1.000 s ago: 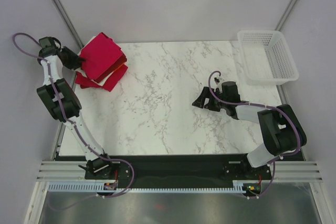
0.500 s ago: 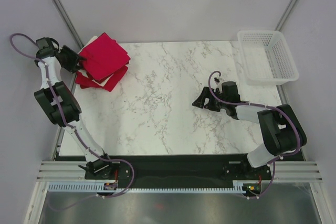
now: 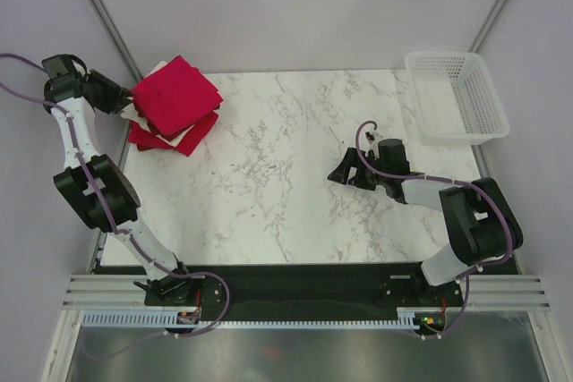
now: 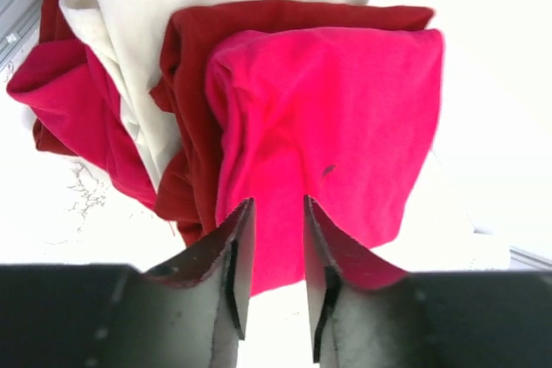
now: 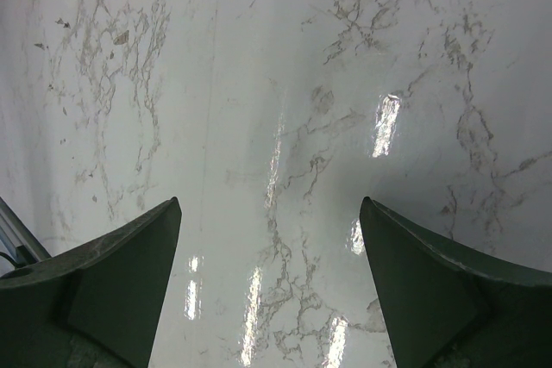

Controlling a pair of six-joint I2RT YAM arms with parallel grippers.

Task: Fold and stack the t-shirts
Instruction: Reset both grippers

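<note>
Well, the t-shirts (image 3: 175, 106) sit in a soft, messy pile at the ten o'clock corner of the worktop (image 3: 269, 185). The worktop is flat and shiny, white with thin grey lines like marble. On top of the pile lies a bright pinky-red shirt (image 4: 336, 127), folded into a rough square with smooth cloth and a tiny dark speck on it. Under it is a dark red shirt (image 4: 194, 84), and its edge sticks out toward five o'clock. A cream shirt (image 4: 138, 32) is below that, and another red shirt (image 4: 69, 101) is bunched up lower down.

The left claw (image 3: 121, 100) is at the nine o'clock side of the pile, pointing at it. Its two dark fingers are only a little bit apart, and nothing is pinched between them.

The right claw (image 3: 338, 170) is at about four o'clock, low over bare worktop. Its fingers are spread wide and hold nothing.

A white plastic basket (image 3: 441, 55) with a criss-cross wall sits at two o'clock, well apart from the shirts.
</note>
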